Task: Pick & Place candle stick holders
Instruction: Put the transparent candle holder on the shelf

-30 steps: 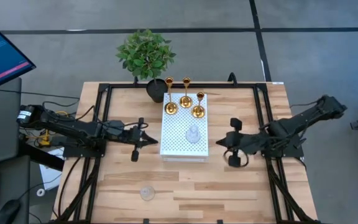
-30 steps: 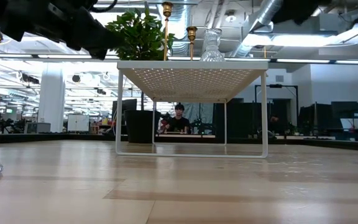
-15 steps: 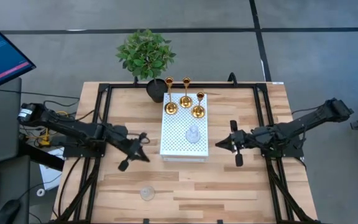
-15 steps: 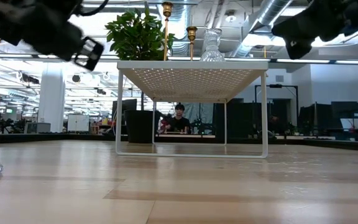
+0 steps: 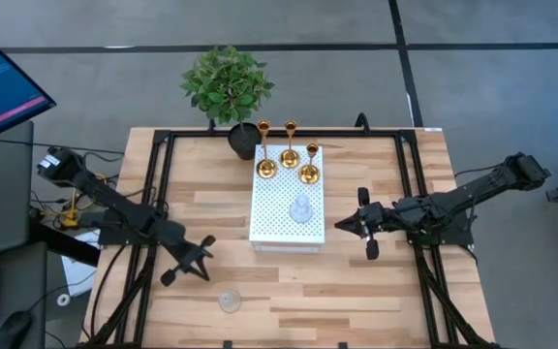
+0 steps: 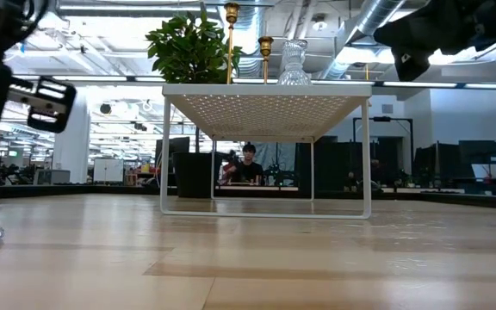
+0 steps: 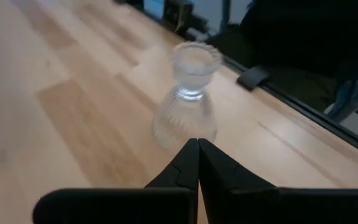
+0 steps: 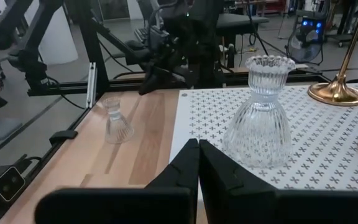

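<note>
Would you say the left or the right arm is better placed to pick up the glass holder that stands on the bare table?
Left, probably. The left pincer hangs, shut, just beside the glass holder, its wrist camera aimed at it. The right pincer waits across the white board.

The right arm's two dark fingers [image 8: 197, 163] are pressed together with no gap, pointing across the white perforated rectangular board [image 8: 328, 168] set on the pale wooden table [image 8: 138, 146]. A squat, ribbed clear glass candle holder [image 8: 259, 115] with a flared, scalloped rim stands upright on the board, near the round base of a shiny gold holder [image 8: 337, 92] whose thin stem rises out of frame. A second, smaller-looking clear glass holder [image 8: 117, 121] stands upright on the bare wood well apart from the board, with the other dark arm [image 8: 166, 53] above and beyond it.
</note>
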`<action>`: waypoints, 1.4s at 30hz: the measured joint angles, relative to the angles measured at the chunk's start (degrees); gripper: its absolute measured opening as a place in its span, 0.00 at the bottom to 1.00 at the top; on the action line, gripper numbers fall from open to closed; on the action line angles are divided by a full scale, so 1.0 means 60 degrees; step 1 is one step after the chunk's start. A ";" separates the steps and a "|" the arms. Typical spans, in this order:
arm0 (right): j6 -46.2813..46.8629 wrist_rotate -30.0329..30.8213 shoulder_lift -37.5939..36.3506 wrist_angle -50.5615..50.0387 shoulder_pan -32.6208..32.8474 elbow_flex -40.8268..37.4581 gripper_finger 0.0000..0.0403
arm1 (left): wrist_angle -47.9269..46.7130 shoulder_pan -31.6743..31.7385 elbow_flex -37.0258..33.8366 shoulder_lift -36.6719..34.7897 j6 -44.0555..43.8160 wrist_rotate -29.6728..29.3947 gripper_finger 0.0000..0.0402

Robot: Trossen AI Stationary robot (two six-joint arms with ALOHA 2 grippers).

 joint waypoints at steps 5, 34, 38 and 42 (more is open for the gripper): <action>0.0080 0.0032 -0.0003 0.0089 0.0000 0.0000 0.00 | 0.1513 -0.0333 -0.0837 0.0000 0.0127 -0.0029 0.02; 0.0506 0.0036 0.0000 0.0127 0.0026 0.0000 0.00 | 0.5646 -0.0329 -0.0780 0.4219 -0.1164 -0.0584 0.49; 0.0505 0.0033 0.0000 0.0124 0.0026 0.0000 0.00 | 0.5733 -0.0329 -0.0084 0.5292 -0.1304 -0.0675 0.53; 0.0503 0.0029 0.0000 0.0120 0.0026 0.0000 0.00 | 0.5786 -0.0329 0.0709 0.6181 -0.1290 -0.0677 0.55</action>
